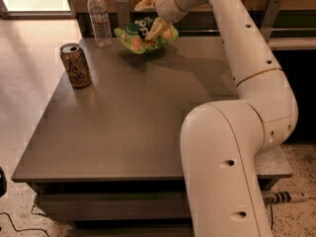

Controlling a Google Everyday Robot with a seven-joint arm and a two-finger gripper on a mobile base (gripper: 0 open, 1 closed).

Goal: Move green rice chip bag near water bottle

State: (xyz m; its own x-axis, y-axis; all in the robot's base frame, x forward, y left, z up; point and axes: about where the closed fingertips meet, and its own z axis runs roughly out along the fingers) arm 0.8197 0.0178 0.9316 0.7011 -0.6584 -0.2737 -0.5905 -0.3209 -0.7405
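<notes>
Grey desk (123, 132), white arm (256, 83) reaching over it to the far edge. Midway along that edge, green bag (132, 42), released by the open gripper (147, 20) above it and lying on the surface. Toward the far left corner, clear bottle (100, 19), near the bag but apart. Can (76, 65) by the left edge. Bag likely very light, crinkly and yielding, slick-skinned, chips inside crushable; best taken gently by a gathered edge, not squeezed across the middle.
</notes>
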